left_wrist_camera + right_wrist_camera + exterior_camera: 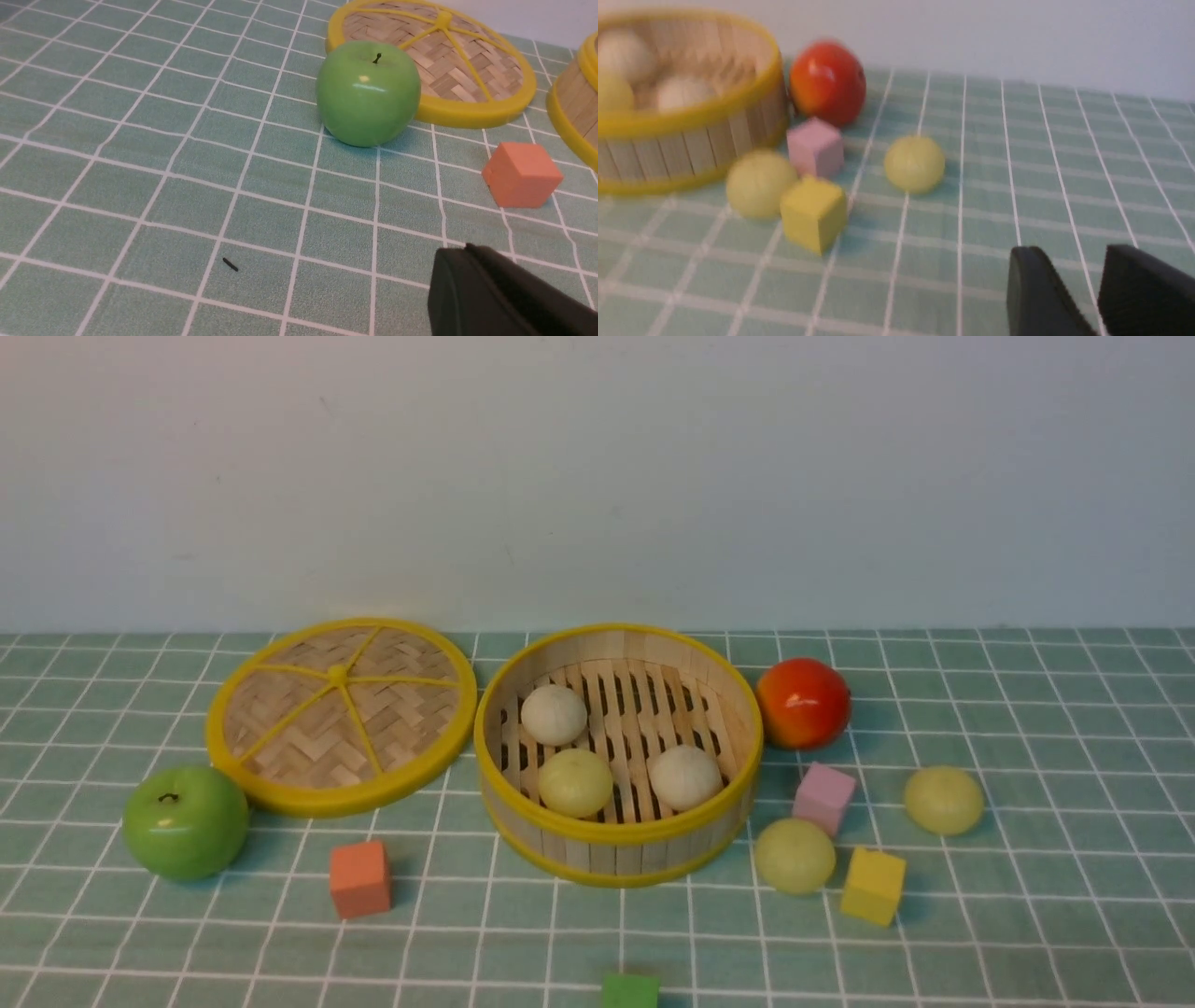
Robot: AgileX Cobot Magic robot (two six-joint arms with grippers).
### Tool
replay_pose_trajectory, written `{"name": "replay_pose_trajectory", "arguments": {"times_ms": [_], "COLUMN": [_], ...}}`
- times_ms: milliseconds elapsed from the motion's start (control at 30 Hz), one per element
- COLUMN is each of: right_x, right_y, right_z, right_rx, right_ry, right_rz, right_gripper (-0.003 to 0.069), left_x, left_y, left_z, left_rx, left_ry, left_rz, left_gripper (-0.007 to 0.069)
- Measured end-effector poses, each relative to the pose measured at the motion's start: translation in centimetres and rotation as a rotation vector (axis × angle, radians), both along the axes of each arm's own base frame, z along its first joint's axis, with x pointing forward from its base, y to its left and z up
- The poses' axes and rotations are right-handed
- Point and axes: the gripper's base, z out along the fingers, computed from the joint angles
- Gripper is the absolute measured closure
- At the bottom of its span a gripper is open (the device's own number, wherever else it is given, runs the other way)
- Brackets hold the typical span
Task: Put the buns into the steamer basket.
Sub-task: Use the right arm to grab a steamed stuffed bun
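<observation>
Three buns lie in the steamer basket (618, 831): two off-white (554, 714) (684, 777) and one yellow-green (575, 782). Two more yellow-green ones sit on the cloth right of the basket, one just beside its wall (794, 855) and one farther out (943, 800), with a pink cube (824, 797) and a yellow cube (873, 885) between them. The right gripper (1099, 254) is right of the basket, jaws slightly parted and empty. The left gripper (467, 261) is left of the basket near the green apple (368, 93); it shows as one dark mass, its jaws nearly closed.

Thirteen things on the surface (1027, 915)
Two off-white buns (554, 714) (684, 777), three pale yellow-green buns (575, 782) (794, 855) (943, 800); one steamer basket (616, 831); one woven lid (341, 714); one green apple (185, 821); one red-orange fruit (803, 703); four cubes — orange cube (359, 878), pink cube (823, 797), yellow cube (872, 886), green cube (629, 991).
</observation>
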Motion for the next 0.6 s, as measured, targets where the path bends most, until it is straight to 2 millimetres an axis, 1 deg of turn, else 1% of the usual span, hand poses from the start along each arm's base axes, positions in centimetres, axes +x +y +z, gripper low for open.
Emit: {"name": "replay_pose_trajectory", "arguments": {"times_ms": [33,67,133,167,200,300,367,400,467,500,533,567,600], "right_x": [0.0,0.0,0.0,-0.1,-0.1,-0.3,-0.6,-0.6,-0.5,-0.3,0.3,1.2,1.7], "right_y": [0.0,0.0,-0.2,-0.2,-0.3,-0.3,-0.3,-0.3,-0.1,-0.1,0.1,0.3,0.4], "right_z": [0.6,0.7,2.0,2.1,2.6,3.6,5.3,6.1,8.6,8.7,9.9,11.1,11.5], "right_rx": [0.042,0.046,0.102,0.103,0.115,0.164,0.272,0.295,0.320,0.320,0.308,0.289,0.273], "right_ry": [-0.067,-0.078,-0.217,-0.227,-0.284,-0.315,-0.312,-0.305,-0.263,-0.237,-0.186,-0.109,-0.073], "right_rz": [-0.006,-0.007,-0.020,-0.020,-0.026,-0.025,-0.014,-0.008,0.007,0.008,0.013,0.017,0.019], "right_gripper": [0.0419,0.0419,0.0419,0.0419,0.0419,0.0419,0.0419,0.0419,0.0419,0.0419,0.0419,0.0419,0.0419], "left_x": [0.0,0.0,0.0,0.0,0.0,0.0,0.0,0.0,0.0,0.0,0.0,0.0,0.0], "left_y": [0.0,0.0,0.0,0.0,0.0,0.0,0.0,0.0,0.0,0.0,0.0,0.0,0.0], "left_z": [0.0,0.0,0.0,0.0,0.0,0.0,0.0,0.0,0.0,0.0,0.0,0.0,0.0], "left_rx": [0.001,0.001,0.001,0.001,0.001,0.001,0.001,0.001,0.001,0.001,0.001,0.001,0.001], "left_ry": [0.000,0.000,0.000,0.000,0.000,0.000,0.000,0.000,0.000,0.000,0.000,0.000,0.000], "left_rz": [0.000,0.000,0.000,0.000,0.000,0.000,0.000,0.000,0.000,0.000,0.000,0.000,0.000], "left_gripper": [0.0607,0.0607,0.0607,0.0607,0.0607,0.0607,0.0607,0.0607,0.0607,0.0607,0.0607,0.0607,0.0607]}}
